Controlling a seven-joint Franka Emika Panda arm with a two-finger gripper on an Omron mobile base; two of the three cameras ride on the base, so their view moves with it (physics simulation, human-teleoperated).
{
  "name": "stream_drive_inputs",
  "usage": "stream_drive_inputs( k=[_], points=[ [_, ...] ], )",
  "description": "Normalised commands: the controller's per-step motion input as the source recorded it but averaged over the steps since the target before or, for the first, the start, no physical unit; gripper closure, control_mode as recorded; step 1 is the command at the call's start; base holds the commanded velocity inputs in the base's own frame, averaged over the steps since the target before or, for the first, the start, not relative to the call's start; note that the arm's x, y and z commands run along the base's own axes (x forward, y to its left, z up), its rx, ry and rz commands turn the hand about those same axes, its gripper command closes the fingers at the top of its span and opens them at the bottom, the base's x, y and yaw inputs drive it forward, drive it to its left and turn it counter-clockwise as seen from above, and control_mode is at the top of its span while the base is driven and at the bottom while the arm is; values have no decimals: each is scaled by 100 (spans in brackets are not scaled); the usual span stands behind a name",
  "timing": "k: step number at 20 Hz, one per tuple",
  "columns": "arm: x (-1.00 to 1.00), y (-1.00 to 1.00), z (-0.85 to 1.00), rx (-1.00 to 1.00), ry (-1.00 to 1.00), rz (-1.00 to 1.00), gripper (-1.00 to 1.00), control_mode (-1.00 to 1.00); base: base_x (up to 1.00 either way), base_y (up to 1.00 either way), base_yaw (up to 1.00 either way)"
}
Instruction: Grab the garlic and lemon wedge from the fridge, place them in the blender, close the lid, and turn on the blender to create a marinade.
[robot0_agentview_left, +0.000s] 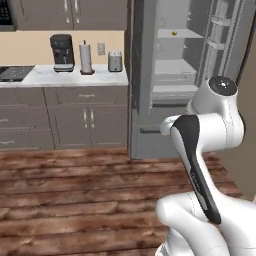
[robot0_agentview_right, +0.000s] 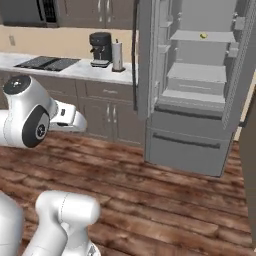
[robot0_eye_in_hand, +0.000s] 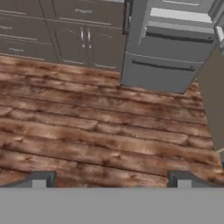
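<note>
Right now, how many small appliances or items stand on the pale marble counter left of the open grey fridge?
3: a black boxy coffee machine at left, a white paper towel roll on its holder in the middle, a small silver toaster nearest the fridge. Others may sit beyond the frame.

Flat, even rendered light fills the kitchen with no visible source and almost no cast shadows. The open fridge (robot0_agentview_left: 175, 75) interior reads pale and washed out. Soft glare sits on the robot's white shells. All views are low-resolution and slightly blurred, the wooden floor (robot0_eye_in_hand: 100, 131) smeared.
</note>
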Motion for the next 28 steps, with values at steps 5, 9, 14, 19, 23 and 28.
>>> stream_drive_inputs(
  k=[5,9,14,19,23,28],
  points=[
    [0,0,0,0,0,0,-100,100,16,-1,-51],
    [0,0,0,0,0,0,-100,100,52,-21,-27],
    [0,0,0,0,0,0,-100,100,65,-31,-11],
    [0,0,0,0,0,0,-100,100,79,-42,-1],
    [0,0,0,0,0,0,-100,100,83,-43,2],
    [0,0,0,0,0,0,-100,100,85,-38,7]
  ],
)
